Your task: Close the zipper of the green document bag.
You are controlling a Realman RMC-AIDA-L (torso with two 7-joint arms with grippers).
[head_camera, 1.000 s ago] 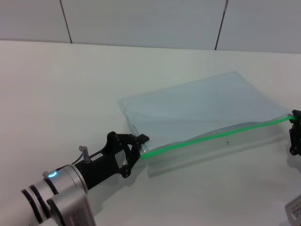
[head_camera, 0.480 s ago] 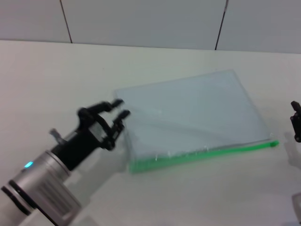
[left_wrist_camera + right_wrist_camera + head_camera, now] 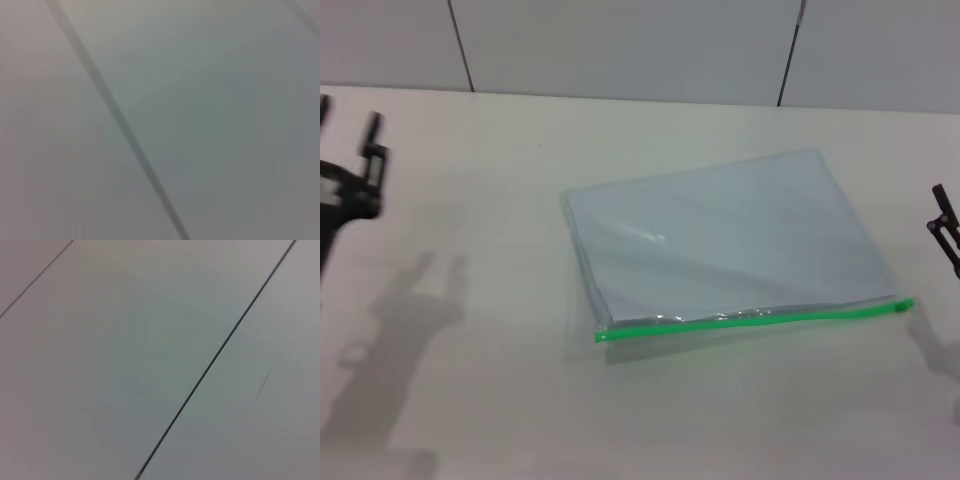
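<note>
The green document bag [image 3: 720,235] lies flat on the white table, a pale translucent pouch. Its zipper [image 3: 750,319] is a bright green strip along the near long edge, with a small darker piece at its right end [image 3: 904,305]. Far to the left of the bag, my left gripper [image 3: 347,128] is raised at the head view's left edge, open and holding nothing. My right gripper [image 3: 946,232] shows only partly at the right edge, just beyond the zipper's right end and apart from the bag. Neither wrist view shows the bag or any fingers.
The white table [image 3: 500,250] runs back to a panelled wall [image 3: 620,40] with dark seams. My left arm's shadow [image 3: 400,330] falls on the table at the near left. Both wrist views show only wall panels [image 3: 200,100] [image 3: 125,365] with seam lines.
My left gripper let go of the zipper's left end and swung up and away to the far left. The bag dropped flat onto the table. The right gripper has let go of the zipper's right end and risen.
</note>
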